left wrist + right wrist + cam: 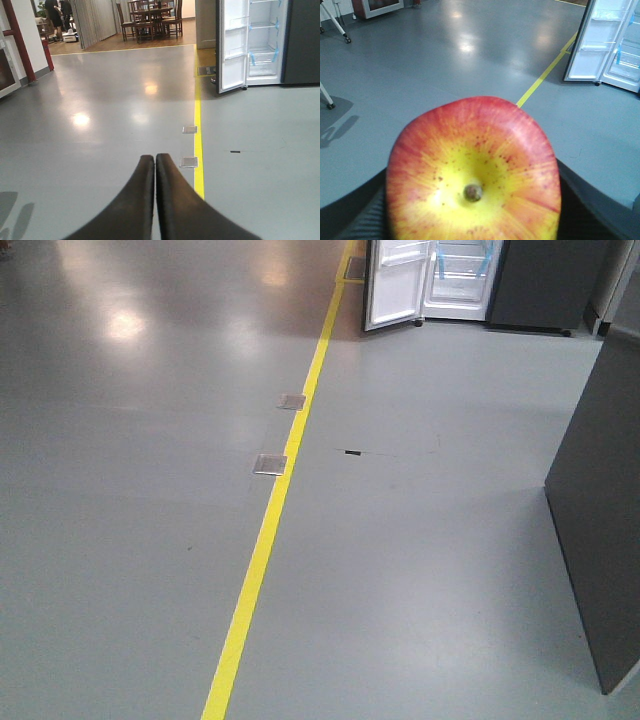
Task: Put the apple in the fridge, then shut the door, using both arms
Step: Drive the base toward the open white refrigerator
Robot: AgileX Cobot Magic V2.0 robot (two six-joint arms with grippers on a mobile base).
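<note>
Pinches the apple (472,175), stem end facing the lens, in the right gripper (474,212), seemingly snug enough for the carry. Holds the left gripper (155,165) pressed together and empty, probably spare for the door (232,45). Faces the fridge (265,45), well apart across grey floor (120,540), with that door open for loading.

Left end effector (155,165) fingers pressed together above grey floor (100,150); across the yellow line (198,145), the fridge (265,45) stands with door (232,45) open
</note>
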